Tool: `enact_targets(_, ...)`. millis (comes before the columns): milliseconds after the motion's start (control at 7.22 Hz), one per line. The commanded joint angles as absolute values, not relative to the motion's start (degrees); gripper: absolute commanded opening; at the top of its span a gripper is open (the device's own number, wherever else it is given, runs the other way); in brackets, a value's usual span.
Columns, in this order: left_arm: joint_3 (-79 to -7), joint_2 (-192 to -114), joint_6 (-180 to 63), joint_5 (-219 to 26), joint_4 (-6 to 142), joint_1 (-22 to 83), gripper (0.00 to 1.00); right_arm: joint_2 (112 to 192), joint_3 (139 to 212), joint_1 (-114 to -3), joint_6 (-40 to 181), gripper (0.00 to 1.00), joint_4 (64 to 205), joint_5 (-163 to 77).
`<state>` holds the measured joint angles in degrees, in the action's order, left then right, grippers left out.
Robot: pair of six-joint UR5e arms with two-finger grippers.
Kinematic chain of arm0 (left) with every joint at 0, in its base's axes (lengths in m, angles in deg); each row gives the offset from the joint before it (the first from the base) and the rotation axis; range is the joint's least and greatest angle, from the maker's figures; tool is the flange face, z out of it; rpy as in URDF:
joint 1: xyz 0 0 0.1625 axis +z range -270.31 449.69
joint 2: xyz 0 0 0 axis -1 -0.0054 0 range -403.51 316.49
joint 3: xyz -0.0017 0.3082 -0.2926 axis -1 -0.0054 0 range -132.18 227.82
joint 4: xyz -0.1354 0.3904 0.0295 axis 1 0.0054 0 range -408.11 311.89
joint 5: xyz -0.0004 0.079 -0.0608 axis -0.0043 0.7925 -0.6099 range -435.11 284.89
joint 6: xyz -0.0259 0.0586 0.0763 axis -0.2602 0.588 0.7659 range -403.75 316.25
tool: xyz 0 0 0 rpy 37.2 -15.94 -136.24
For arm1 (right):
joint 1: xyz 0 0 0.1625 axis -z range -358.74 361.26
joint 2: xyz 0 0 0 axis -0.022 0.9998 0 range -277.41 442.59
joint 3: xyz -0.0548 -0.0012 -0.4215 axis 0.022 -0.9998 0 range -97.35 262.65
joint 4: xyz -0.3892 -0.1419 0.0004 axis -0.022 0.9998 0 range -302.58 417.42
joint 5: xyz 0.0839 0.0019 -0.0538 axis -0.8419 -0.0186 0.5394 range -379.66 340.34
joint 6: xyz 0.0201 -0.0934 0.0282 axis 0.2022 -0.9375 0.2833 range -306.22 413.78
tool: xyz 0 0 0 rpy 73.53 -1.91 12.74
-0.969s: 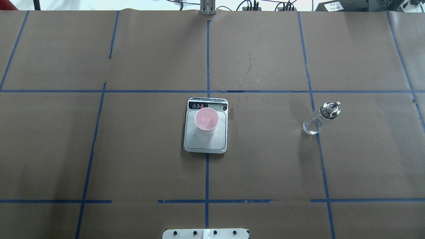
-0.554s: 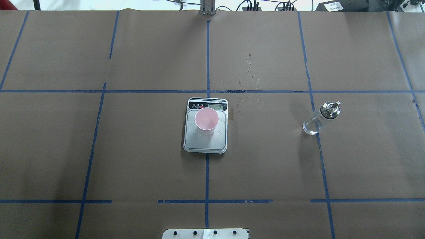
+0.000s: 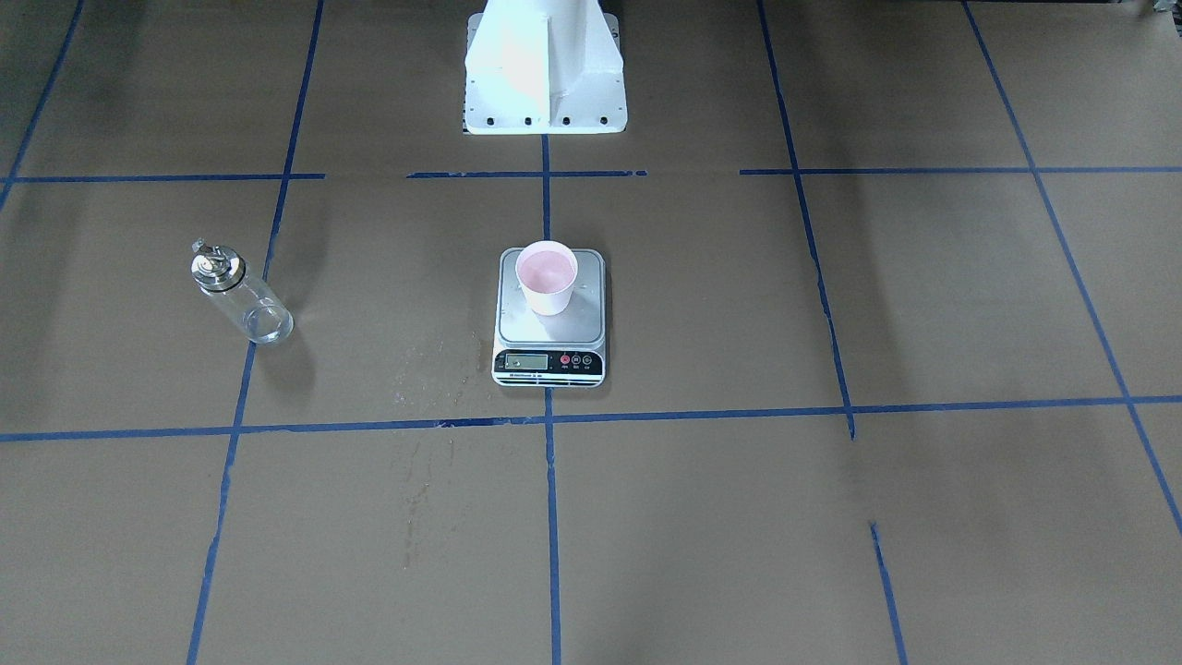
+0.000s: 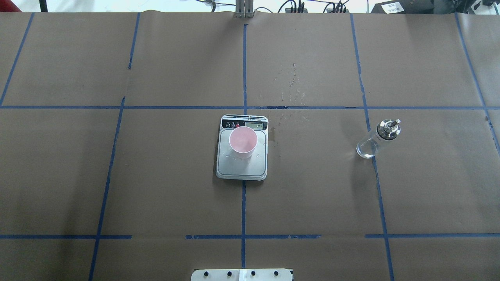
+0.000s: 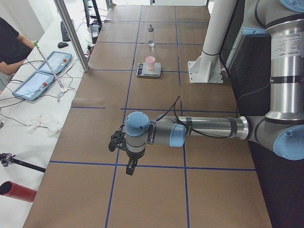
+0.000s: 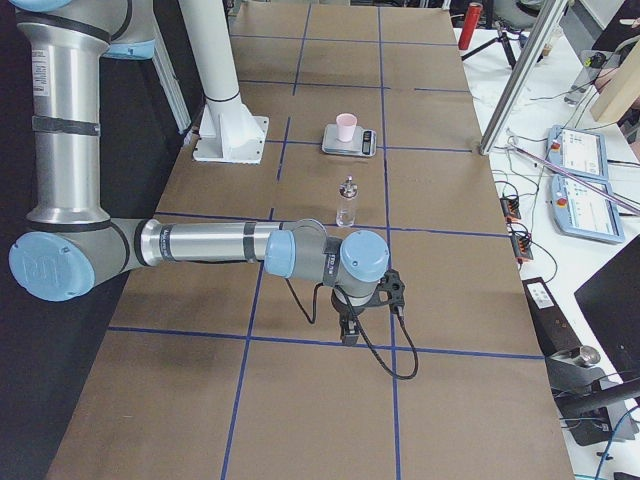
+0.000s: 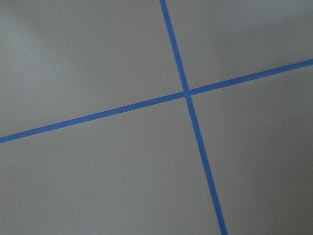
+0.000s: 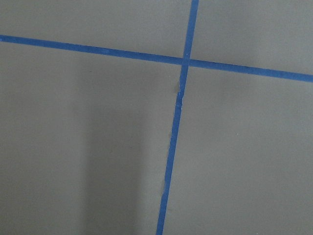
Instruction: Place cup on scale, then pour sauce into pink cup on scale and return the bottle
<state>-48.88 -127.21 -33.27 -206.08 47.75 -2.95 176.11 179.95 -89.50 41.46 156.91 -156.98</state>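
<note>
The pink cup [image 4: 243,141] stands upright on the silver scale [image 4: 242,170] at the table's middle; it also shows in the front view [image 3: 547,275]. The clear glass bottle [image 4: 375,140] with its silver cap stands upright on the paper to the robot's right, apart from the scale, and shows in the front view [image 3: 240,297]. No sauce can be made out. My left gripper [image 5: 129,167] hangs over bare paper at the table's left end. My right gripper [image 6: 348,330] hangs over bare paper near the right end. Neither touches anything, and I cannot tell whether they are open or shut.
Small wet drops [image 4: 291,89] mark the brown paper beyond the scale. The white robot base [image 3: 545,65] sits at the near edge. Blue tape lines grid the table. An operator [image 5: 12,47], tablets [image 5: 42,71] and a red cylinder [image 5: 16,191] lie on the side bench.
</note>
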Motion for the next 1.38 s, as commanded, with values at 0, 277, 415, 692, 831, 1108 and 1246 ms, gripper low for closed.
enact_targets(0,-46.59,-126.65,-33.29,-207.63,46.55,-3.03,1.00,176.11,179.59,-89.35,41.57,1.00,156.91,-157.03)
enact_targets(277,-47.54,-127.00,-33.30,-209.50,37.97,-3.04,1.00,176.28,179.59,-89.35,41.57,1.00,156.91,-157.12)
enact_targets(415,-47.28,-126.83,-33.12,-210.02,38.37,-3.04,1.00,176.02,179.85,-89.35,41.48,1.00,156.91,-157.12)
enact_targets(692,-49.36,-126.75,-33.12,-209.33,41.44,-3.21,1.00,176.02,179.77,-89.35,40.87,1.00,157.00,-156.77)
enact_targets(831,-48.08,-127.61,-33.29,-208.28,41.54,-2.95,1.00,175.85,179.94,-88.40,40.86,1.00,157.08,-156.94)
enact_targets(1108,-46.23,-128.94,-33.12,-207.21,41.54,-2.95,1.00,175.84,180.29,-87.59,40.78,1.00,157.08,-157.21)
enact_targets(1246,-46.31,-129.03,-33.38,-206.60,41.28,-2.95,1.00,175.67,180.21,-87.51,41.12,1.00,157.00,-156.95)
